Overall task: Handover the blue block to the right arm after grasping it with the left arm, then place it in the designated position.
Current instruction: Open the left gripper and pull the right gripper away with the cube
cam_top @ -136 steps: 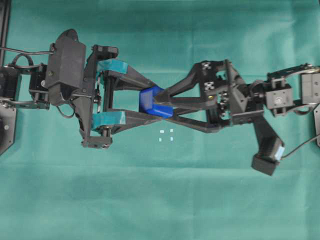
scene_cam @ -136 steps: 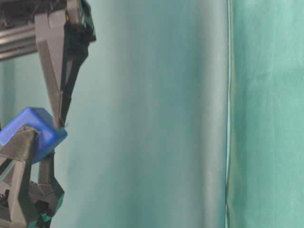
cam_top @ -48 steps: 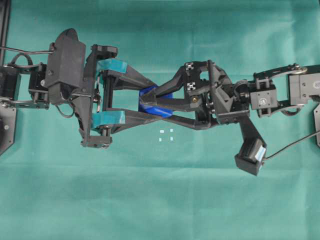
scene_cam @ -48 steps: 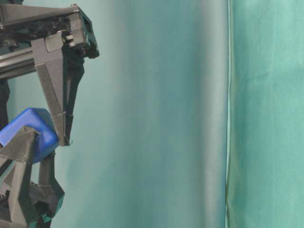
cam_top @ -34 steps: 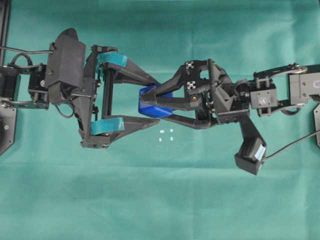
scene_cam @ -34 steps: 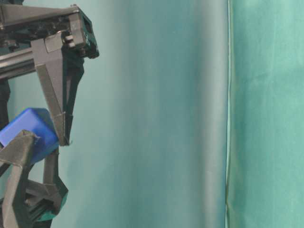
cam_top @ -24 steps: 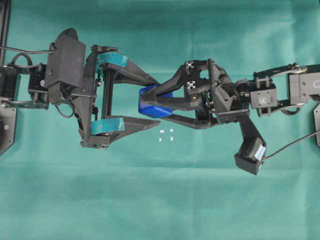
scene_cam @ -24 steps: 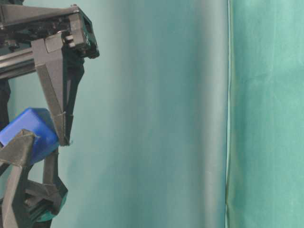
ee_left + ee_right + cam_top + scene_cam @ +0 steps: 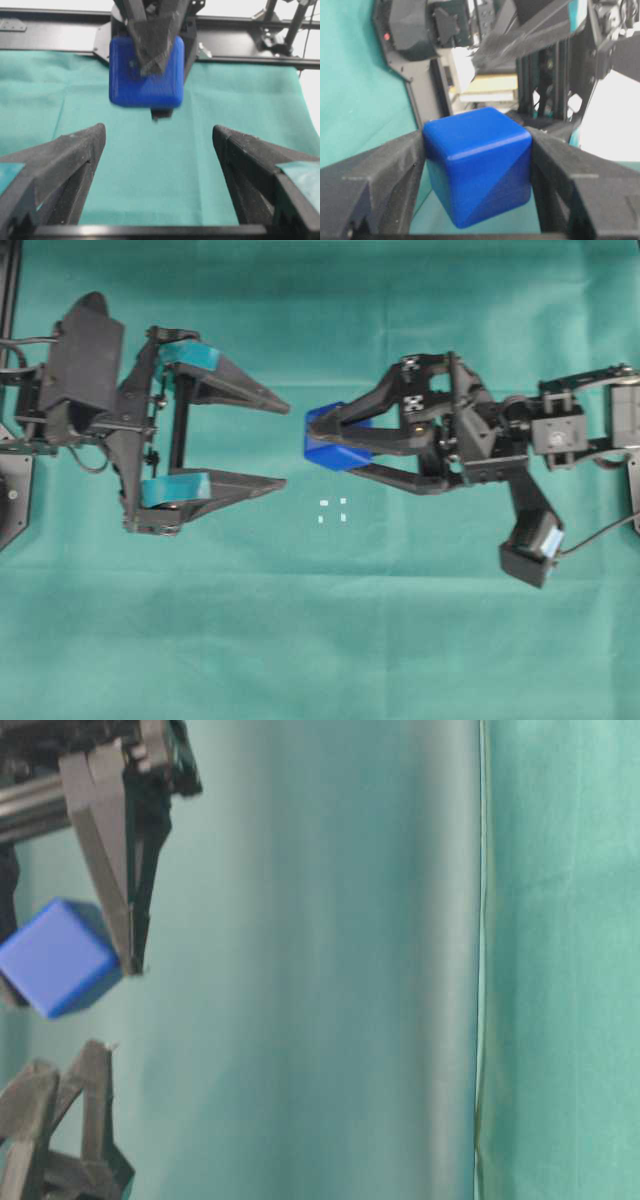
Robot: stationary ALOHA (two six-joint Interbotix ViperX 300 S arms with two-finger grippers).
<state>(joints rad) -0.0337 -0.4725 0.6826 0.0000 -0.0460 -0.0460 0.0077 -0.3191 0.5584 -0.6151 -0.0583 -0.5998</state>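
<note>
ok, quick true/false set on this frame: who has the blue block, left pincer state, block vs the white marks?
1. The right pincer is shut on the blue block. True.
2. The left pincer grips the block. False: its teal-banded fingers stand wide open, apart from the block.
3. The block sits on the four white marks. False: it is held off to one side of them in the overhead view; the marks are bare.
4. In the left wrist view the block shows beyond the open fingers, pinched by a black fingertip. True.

Both arms black; left claw (image 9: 285,443) fingers teal-taped, right claw (image 9: 318,443) plain w/ white marker patches.
</note>
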